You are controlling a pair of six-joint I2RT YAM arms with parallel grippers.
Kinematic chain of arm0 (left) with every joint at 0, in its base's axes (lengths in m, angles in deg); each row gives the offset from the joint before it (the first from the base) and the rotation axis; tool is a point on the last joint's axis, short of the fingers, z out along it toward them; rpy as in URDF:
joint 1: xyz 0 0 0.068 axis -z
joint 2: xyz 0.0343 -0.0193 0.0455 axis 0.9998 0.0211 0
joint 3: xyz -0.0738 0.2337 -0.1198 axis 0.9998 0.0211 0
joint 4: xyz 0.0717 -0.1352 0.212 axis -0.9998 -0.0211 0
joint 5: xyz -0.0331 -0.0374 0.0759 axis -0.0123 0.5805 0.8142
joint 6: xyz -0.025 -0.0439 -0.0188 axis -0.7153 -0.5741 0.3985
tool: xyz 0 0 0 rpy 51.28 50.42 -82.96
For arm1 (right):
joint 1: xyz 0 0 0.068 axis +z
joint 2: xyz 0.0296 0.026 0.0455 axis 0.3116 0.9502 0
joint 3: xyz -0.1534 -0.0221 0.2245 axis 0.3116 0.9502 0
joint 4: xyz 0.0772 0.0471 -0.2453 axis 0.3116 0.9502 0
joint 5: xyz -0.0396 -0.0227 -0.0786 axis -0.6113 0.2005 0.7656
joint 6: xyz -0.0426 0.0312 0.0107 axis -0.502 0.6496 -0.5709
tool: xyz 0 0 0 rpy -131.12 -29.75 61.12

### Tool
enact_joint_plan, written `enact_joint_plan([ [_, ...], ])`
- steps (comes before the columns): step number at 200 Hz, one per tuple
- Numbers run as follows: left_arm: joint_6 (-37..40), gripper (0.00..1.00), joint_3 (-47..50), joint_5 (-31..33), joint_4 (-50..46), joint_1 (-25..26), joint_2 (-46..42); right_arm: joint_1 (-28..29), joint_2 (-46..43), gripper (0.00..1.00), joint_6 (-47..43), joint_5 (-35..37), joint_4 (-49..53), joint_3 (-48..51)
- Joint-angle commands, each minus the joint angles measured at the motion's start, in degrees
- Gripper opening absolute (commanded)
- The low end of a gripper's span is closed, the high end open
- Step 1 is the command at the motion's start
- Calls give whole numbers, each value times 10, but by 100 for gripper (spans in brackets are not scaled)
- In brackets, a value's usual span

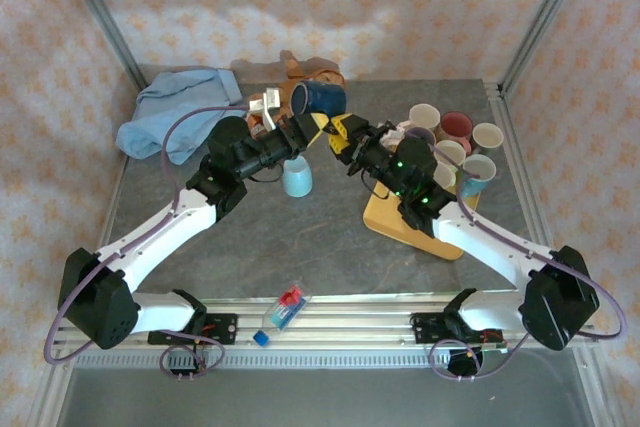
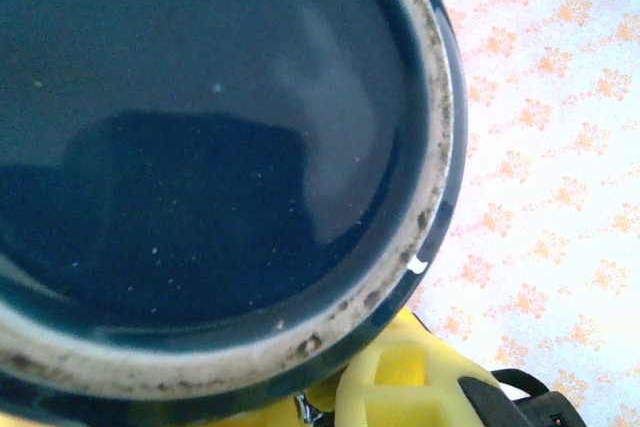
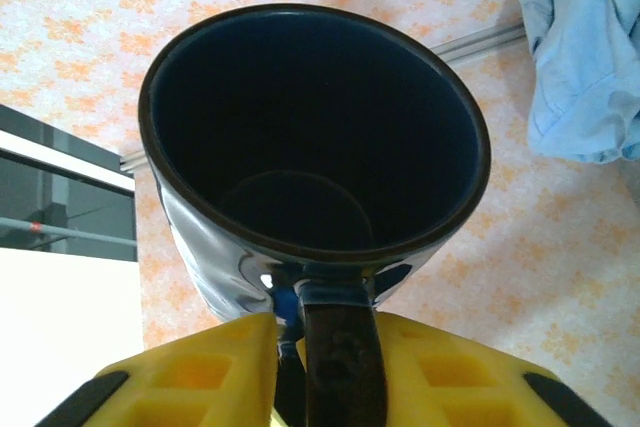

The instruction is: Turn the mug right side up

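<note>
A dark blue mug (image 1: 318, 99) hangs in the air above the back of the table, lying on its side between my two grippers. My left gripper (image 1: 312, 127) reaches it from the left and is shut on it. In the left wrist view the mug's base (image 2: 200, 147) with its pale foot ring is very close, and a yellow finger (image 2: 400, 377) lies against its lower edge. My right gripper (image 1: 342, 130) comes in from the right. In the right wrist view I look into the mug's mouth (image 3: 310, 117). Its handle (image 3: 340, 347) sits between the yellow jaws of my right gripper (image 3: 325, 367), which are closing on it.
A pale blue mug (image 1: 297, 177) stands upside down on the table below the grippers. Several mugs (image 1: 450, 137) cluster at the right beside a yellow board (image 1: 400, 222). A blue cloth (image 1: 175, 112) lies back left, a brown toy (image 1: 300, 72) behind, a small packet (image 1: 288, 302) at the front edge.
</note>
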Motion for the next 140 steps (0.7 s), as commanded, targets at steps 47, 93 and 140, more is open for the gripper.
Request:
enact_joint_plan([
  [47,13,0,25,6,57,5,-48,7,-5,1,-19,45,-38,-17],
  [93,38,15,35,27,2,5,-60,7,-12,0,-59,52,-13,-30],
  [140,60,56,23,20,-58,4,-62,7,-16,0,-124,53,13,-42],
])
